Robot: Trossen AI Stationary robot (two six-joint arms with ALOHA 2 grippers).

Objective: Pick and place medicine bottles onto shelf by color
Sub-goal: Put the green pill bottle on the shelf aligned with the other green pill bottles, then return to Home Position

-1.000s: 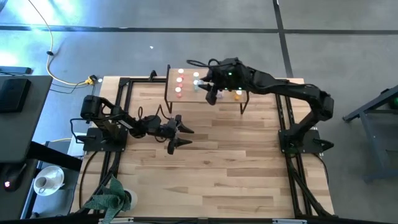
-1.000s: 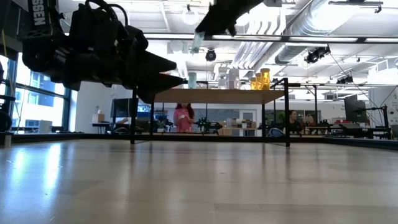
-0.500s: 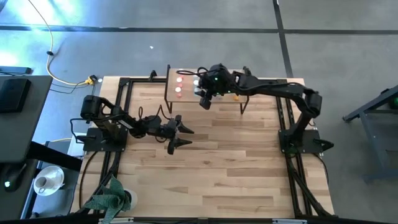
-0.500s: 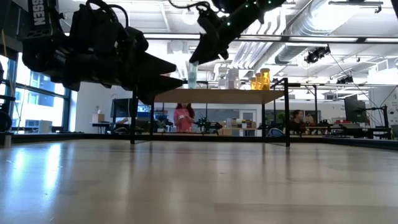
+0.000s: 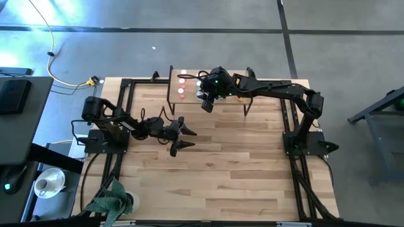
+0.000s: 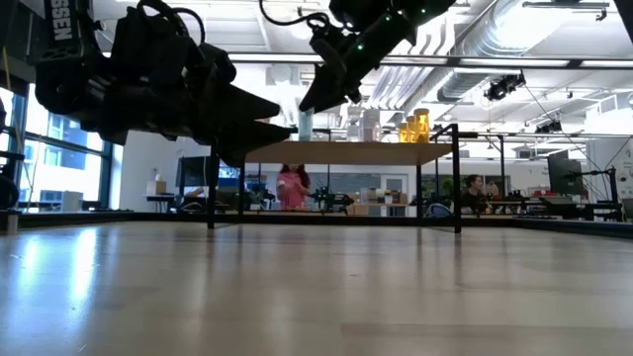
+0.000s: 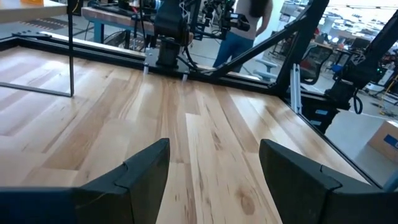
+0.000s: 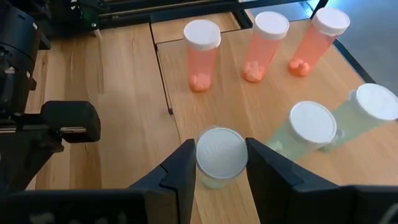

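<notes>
**Pale green bottle held over the shelf's green group**

The left gripper (image 5: 179, 135) waits above the plank-wood table (image 5: 240, 164), left of centre, fingers spread and empty. At the far side, the right gripper (image 8: 219, 163) is clamped on a pale green, white-capped cylindrical medicine bottle (image 8: 219, 158) above the small light-wood shelf on black legs (image 8: 249, 109), apparently to set it beside two matching green bottles (image 8: 311, 127). Three red-pink bottles (image 8: 258, 43) stand in their own row, sorted apart.

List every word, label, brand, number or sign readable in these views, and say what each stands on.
"SEN": white letters running vertically on the left arm's dark housing, cut off at the picture's top edge, so the word is incomplete.
Cap of the pale green bottle in the right end effector: faint raised marks, too blurred to read.
Other bottles, shelf, tabletop: no readable text.
</notes>
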